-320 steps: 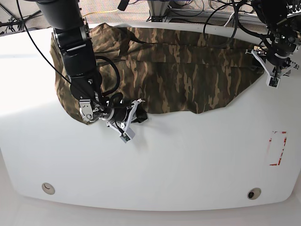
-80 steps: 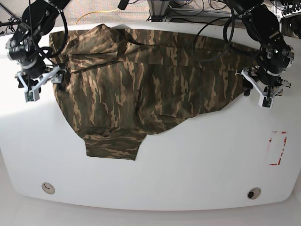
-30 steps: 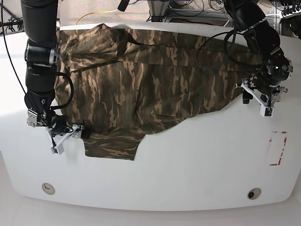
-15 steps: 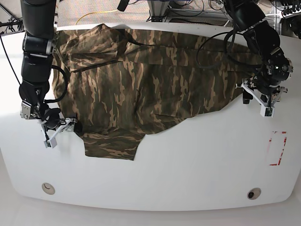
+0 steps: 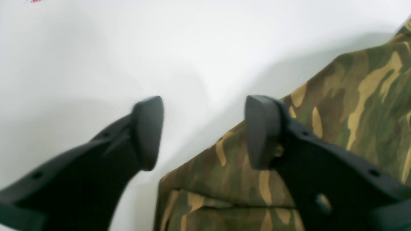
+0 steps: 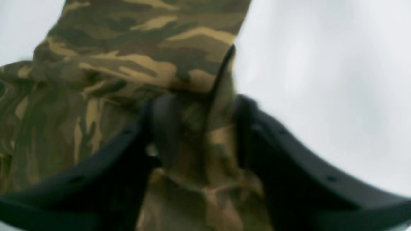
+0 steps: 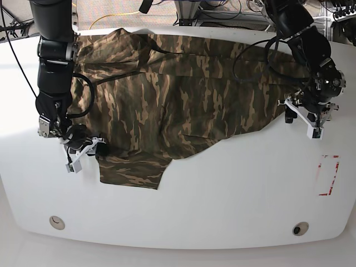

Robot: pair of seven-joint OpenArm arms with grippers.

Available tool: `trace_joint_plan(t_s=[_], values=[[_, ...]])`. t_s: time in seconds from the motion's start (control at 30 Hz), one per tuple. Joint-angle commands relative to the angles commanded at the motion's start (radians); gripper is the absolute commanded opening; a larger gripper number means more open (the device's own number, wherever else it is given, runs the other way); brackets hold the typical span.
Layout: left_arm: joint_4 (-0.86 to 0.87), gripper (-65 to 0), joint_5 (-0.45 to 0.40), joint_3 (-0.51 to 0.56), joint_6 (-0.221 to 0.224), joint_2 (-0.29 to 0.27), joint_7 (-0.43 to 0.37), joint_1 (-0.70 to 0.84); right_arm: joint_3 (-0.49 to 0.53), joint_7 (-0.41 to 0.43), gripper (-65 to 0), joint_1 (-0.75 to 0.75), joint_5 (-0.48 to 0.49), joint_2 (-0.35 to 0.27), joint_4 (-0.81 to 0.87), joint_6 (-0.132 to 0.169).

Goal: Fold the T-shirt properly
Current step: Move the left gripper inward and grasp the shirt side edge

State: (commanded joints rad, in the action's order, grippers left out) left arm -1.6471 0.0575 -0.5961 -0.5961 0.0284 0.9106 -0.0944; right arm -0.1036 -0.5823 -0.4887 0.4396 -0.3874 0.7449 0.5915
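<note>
The T-shirt (image 7: pixel 183 94) lay spread, rumpled, along the desk's (image 7: pixel 222 194) far edge; right fingers (image 6: pixel 167 128) had moved onto its sleeve, grasping cloth; left fingers (image 5: pixel 147 131) released

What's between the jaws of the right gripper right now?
A bunched fold of the T-shirt stands between the jaws of the right gripper, near the sleeve edge. The cloth hides whatever lies beneath it, and the blur hides whether the jaws press it.

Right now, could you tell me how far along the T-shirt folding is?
Early. The T-shirt lies mostly spread on the table, with no neat fold visible. In hand: the right pincer has cloth bunched between its fingers at the sleeve edge; the left pincer is open over the opposite edge. All the folds are left.
</note>
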Motion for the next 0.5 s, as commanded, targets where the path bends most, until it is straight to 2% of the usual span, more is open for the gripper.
trace_joint_plan(t_s=[0.07,0.17,0.23,0.43,0.5], values=[[0.04,-19.7,0.0,0.0,0.021,-0.003,0.0,-0.018,0.0,0.0,-53.3,0.0,0.0,0.0,0.0,0.0],[0.075,-18.3,0.006,0.003,0.055,-0.008,0.0,-0.043,0.0,0.0,-54.7,0.002,-0.002,0.0,0.0,0.0],[0.092,-18.3,0.008,0.003,0.052,-0.025,0.0,-0.057,0.0,0.0,-54.7,0.003,-0.002,0.0,0.0,0.0],[0.157,-18.2,0.008,0.032,-0.054,-0.04,0.077,-0.095,0.0,0.0,-54.7,0.003,-0.002,0.0,0.0,0.0],[0.186,-18.2,0.008,0.035,-0.064,-0.04,0.084,-0.106,0.0,0.0,-54.7,0.003,0.0,0.0,0.002,0.0]])
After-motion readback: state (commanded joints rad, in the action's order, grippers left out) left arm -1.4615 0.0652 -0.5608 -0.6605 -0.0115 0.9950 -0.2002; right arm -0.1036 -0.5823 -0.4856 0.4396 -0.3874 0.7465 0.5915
